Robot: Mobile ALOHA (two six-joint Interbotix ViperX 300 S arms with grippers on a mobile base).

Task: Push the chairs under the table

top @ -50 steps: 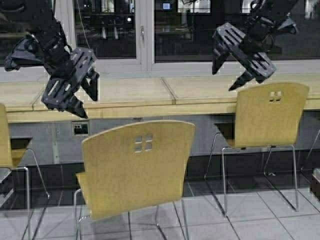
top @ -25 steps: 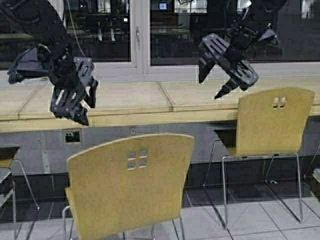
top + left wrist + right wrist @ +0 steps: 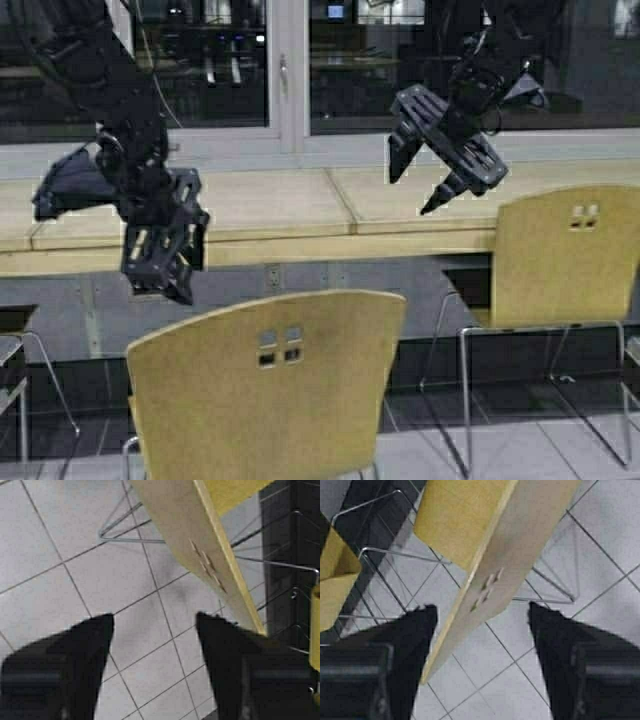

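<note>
Both grippers hang in the air with fingers spread and nothing held. The left gripper [image 3: 160, 262] points down just above the near chair [image 3: 270, 385], over the left part of its curved back; its wrist view looks down past the back's top edge to the tiled floor [image 3: 75, 575]. The right gripper [image 3: 440, 165] is higher, in front of the table [image 3: 300, 215], up and left of the far chair [image 3: 570, 255]. That chair stands at the table's edge on the right, and the near chair stands back from the table.
</note>
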